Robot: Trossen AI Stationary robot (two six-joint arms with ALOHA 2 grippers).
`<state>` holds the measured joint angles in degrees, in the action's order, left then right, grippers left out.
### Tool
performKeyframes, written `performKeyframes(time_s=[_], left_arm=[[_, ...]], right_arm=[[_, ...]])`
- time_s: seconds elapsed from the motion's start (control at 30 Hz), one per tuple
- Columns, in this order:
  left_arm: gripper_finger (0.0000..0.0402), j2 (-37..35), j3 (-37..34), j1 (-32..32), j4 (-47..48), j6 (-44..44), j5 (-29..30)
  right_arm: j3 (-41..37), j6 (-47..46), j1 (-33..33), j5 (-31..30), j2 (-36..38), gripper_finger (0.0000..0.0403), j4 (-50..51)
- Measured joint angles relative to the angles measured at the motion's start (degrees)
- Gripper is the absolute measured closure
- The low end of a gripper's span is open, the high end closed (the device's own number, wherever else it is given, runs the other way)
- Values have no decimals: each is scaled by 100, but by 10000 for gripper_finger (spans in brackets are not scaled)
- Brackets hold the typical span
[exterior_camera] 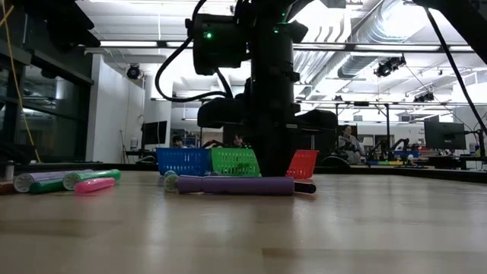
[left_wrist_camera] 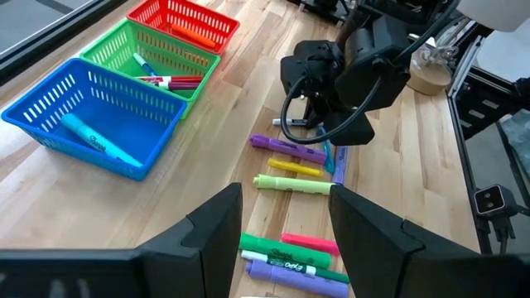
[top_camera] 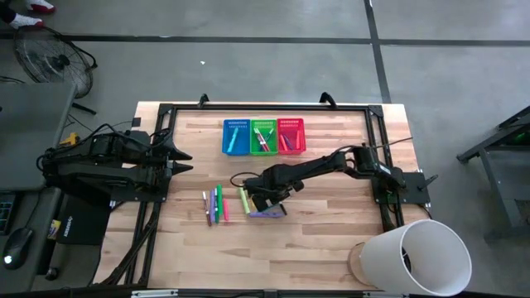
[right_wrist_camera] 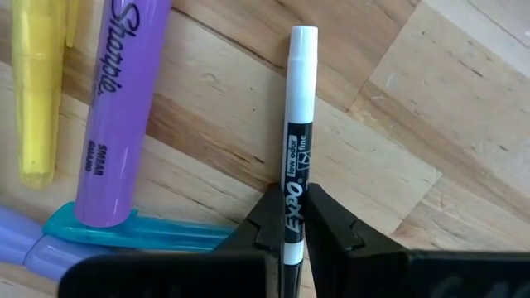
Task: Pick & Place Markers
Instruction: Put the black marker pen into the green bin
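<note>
The right claw [right_wrist_camera: 294, 228] pinches a thin white marker [right_wrist_camera: 298, 124]; 3 baskets [top_camera: 263, 136] hold markers; left claw [left_wrist_camera: 286, 223] gapes.

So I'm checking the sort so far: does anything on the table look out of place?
Mostly tidy. The red basket stands flat in the low view, like the blue basket and green basket. The right gripper is shut on a thin Expo marker.

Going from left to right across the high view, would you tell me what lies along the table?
Left hand, open → loose markers → blue basket → green basket → red basket → white roll at the right corner. The right hand, shut on a white marker, overlaps the middle.
</note>
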<state>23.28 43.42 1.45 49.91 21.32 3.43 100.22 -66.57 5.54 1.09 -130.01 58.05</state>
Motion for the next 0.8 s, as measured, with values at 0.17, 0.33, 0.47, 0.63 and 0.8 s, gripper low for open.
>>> performKeyframes(time_s=[0.17, 0.33, 0.47, 0.63, 0.8], left_arm=[[221, 1, 0, 0, -2, 0, 1], [221, 0, 0, 0, -2, 1, 0], [221, -1, 0, 0, -2, 2, 1], [221, 0, 0, 1, -2, 36, 0], [221, 1, 0, 0, -2, 55, 4]], right_arm=[[-28, 33, -101, -171, 222, 385, 145], [-4, 208, -231, -233, 474, 385, 154], [-2, 342, -361, -318, 698, 385, 162], [0, 449, -588, -592, 1007, 385, 71], [11, 732, -910, -854, 1274, 385, -289]])
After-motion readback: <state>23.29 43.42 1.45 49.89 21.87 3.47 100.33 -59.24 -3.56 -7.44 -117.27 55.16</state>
